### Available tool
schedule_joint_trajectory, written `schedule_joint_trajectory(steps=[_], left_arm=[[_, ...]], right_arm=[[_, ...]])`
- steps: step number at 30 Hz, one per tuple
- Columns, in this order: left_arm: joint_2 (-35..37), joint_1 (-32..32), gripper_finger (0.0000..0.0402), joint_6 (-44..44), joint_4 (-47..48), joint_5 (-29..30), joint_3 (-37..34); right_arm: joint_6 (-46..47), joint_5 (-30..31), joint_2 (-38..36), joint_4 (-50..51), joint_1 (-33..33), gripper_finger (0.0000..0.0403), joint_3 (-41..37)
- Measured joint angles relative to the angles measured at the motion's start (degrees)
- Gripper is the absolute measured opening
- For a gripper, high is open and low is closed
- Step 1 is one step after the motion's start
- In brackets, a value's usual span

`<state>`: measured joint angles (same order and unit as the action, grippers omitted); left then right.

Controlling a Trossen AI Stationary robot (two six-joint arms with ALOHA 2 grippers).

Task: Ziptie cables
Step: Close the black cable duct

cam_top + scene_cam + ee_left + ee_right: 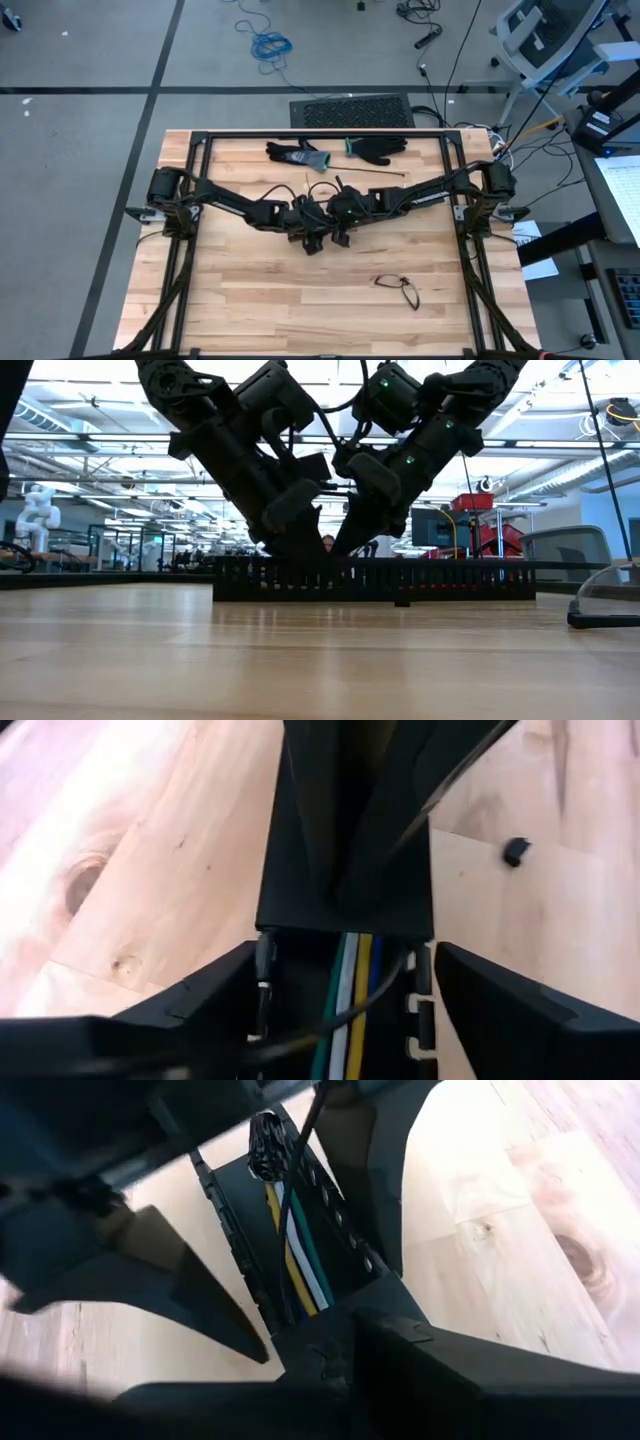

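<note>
Grey floor tiles surround a pale wooden counter [250,290], with a blue cord [270,44] coiled on the floor beyond its far edge. Both dark arms reach in from the counter's sides and meet near its middle, over a long black slotted duct [440,578] that lies flat on the wood. The cables [348,990], green, white, yellow and blue, lie side by side inside the duct's channel, running along its length; the right wrist view shows the same strands [296,1255] between the slotted walls. The left end effector [345,1005] is down at the duct with its fingers [500,1010] spread apart, one on each side of the channel, not closed on anything. The right end effector [341,237] sits just beside it, facing it across the duct, its fingers drawn together; I cannot tell whether anything is pinched between them. A thin black strand arcs across the cables in the left wrist view. Toward the far edge lie two gloves, one dark grey [296,154] and one black [378,148], near each other. Closer to the front edge, well apart from the arms, rests a pair of glasses [398,288]. A small black piece [515,851] sits on the bare wood near the duct.
</note>
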<state>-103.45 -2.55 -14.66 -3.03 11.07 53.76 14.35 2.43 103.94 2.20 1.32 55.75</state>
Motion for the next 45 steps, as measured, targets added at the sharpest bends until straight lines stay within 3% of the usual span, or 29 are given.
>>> schedule_joint_trajectory(steps=[6,12,45], left_arm=[[1.4,-0.11,0.034,0.15,7.17,-1.89,1.61],[1.39,-0.52,0.035,-2.95,14.75,-6.32,2.23],[1.41,-0.61,0.035,-7.22,12.71,-6.47,2.05]], right_arm=[[-0.27,0.05,0.0,-0.57,-0.04,0.0,-0.04],[-0.51,-0.13,-0.2,-0.94,-0.04,0.0,-0.03],[-3.63,0.47,-7.46,0.02,1.28,0.0,-0.09]])
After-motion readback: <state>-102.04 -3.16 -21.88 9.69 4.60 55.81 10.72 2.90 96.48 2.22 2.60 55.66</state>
